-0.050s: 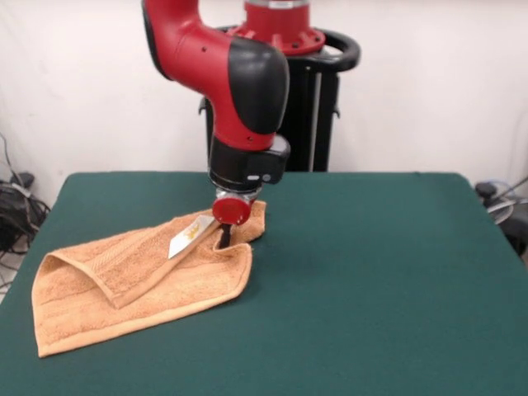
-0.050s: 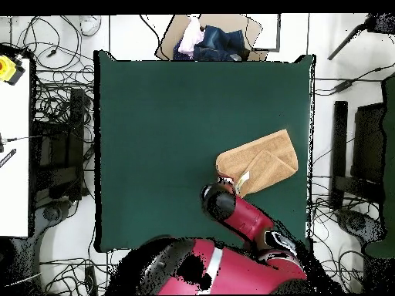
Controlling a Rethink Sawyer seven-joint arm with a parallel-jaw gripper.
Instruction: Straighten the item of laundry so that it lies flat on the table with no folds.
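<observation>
In the front view the towel [image 1: 124,285] lies on the tabletop's left side, its lowest corner well short of the near edge and its left fold just inside the left edge. It is not flat: a flap is doubled over on top in a diagonal fold, and a small white care tag [image 1: 186,237] shows on the turned-up part. At the towel's far right end the gripper [image 1: 223,238] reaches down from the red and black arm [image 1: 235,91] — its dark tips sit right at the cloth beside the tag, but whether the fingers are apart, together or pinching the terry cannot be told from either view. The dark green table [image 1: 379,280] lies open to the right of the towel and beyond it, with bare felt running to the right edge and to the far edge. In the overhead view the towel [image 2: 261,163] sits near one side edge of the table [image 2: 154,139], clear of it, and most of the top is free — a bundle of dark and pale cloth [image 2: 207,42] lies just off the top edge.
</observation>
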